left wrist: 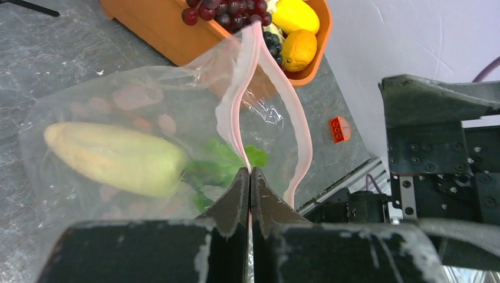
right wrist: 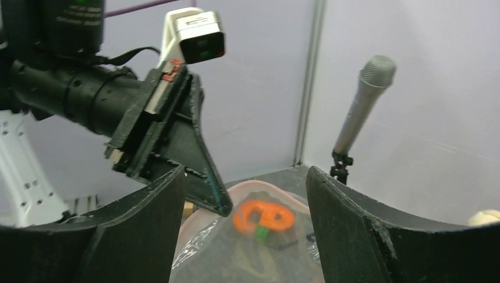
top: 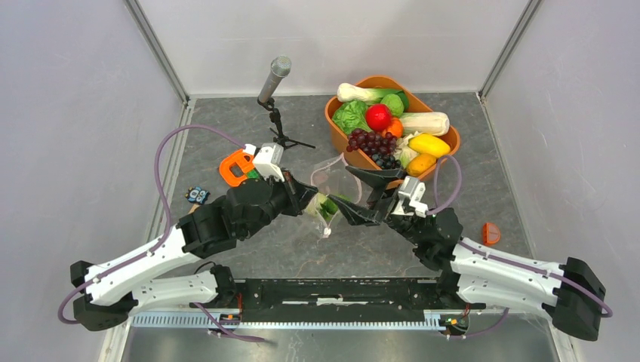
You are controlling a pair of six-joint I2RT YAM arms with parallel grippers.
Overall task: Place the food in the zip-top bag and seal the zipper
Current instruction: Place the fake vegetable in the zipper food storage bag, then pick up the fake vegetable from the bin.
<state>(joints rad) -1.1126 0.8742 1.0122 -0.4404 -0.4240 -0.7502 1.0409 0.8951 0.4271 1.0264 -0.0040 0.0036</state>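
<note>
Zip-top bag point(left wrist: 88, 94) holding a pale vegetable point(left wrist: 112, 156) is pinched in the left pincer point(left wrist: 250, 175); right pincer point(right wrist: 244, 177) spread open

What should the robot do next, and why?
Probably close the open right gripper on the free edge of the bag's mouth to seal the zipper: the left gripper pinches the zip-top bag open, and one vegetable shows inside.

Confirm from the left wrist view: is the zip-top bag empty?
No, a pale yellow vegetable with green leaves lies inside the clear zip-top bag, visible through its plastic.
</note>
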